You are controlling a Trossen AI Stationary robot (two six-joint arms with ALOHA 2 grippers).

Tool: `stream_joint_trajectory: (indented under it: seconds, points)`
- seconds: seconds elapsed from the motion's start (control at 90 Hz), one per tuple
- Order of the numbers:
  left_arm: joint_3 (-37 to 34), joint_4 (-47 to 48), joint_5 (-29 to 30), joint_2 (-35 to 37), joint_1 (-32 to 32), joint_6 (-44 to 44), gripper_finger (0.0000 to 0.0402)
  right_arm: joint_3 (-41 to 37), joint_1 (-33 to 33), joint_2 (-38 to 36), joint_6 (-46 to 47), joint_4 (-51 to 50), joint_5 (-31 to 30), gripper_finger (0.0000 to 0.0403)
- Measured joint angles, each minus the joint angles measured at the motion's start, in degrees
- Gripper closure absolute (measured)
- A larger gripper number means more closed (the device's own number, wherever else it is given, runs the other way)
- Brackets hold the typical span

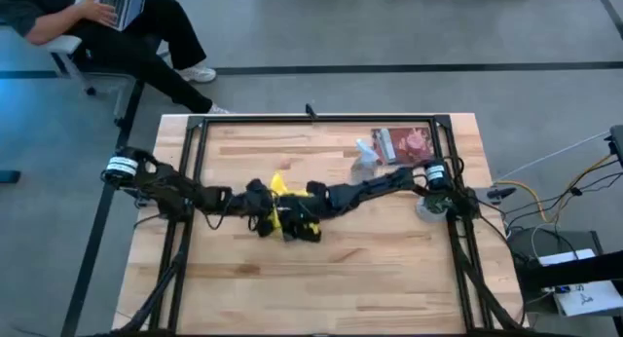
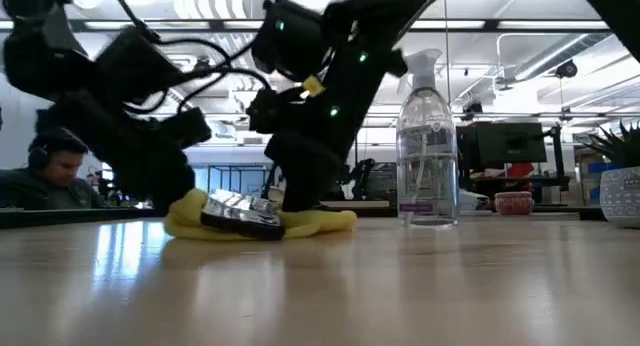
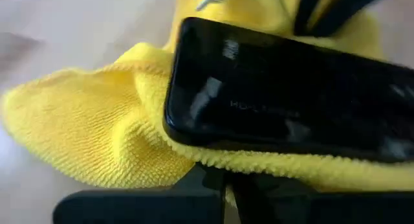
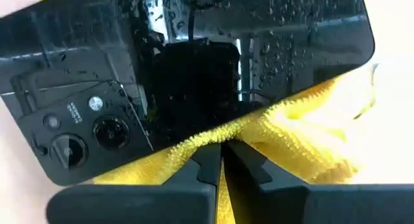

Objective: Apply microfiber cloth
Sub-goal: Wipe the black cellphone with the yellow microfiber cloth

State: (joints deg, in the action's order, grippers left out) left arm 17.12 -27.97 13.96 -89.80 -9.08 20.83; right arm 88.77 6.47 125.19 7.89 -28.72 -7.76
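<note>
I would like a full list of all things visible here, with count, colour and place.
Cloth: one, yellow, table middle, under the phone.
Phone: one, black, lying on the cloth.
Spray bottle: one, clear, standing right of the cloth.
Packet: one, reddish-brown, far right of the table.
Person: one, dark clothes, seated beyond the table with a laptop.
Left gripper: shut on the cloth edge.
Right gripper: shut on the cloth edge.

One yellow microfiber cloth (image 1: 283, 203), one black phone (image 3: 291, 94), one clear spray bottle (image 2: 427, 141), one reddish packet (image 1: 405, 142), one white cup-like thing (image 1: 429, 208) on the table; two grippers, left (image 1: 261, 212) and right (image 1: 310, 220); one seated person (image 1: 117, 25) with one laptop (image 1: 122, 3)
</note>
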Motion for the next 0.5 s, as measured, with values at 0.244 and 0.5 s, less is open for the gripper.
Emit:
stream_joint_trajectory:
  seconds: [0.244, 0.5]
  points:
    - [-0.08, -0.51, -0.1, -0.08, -13.75, 9.52, 0.0401, -0.07, 9.17, -1.46, 4.04, -3.48, 0.1, 0.0403]
    - [-0.46, -11.1, -0.02, -0.42, -23.58, 7.25, 0.0401, 0.73, 15.51, -7.41, 6.09, -9.41, -7.76, 0.0403]
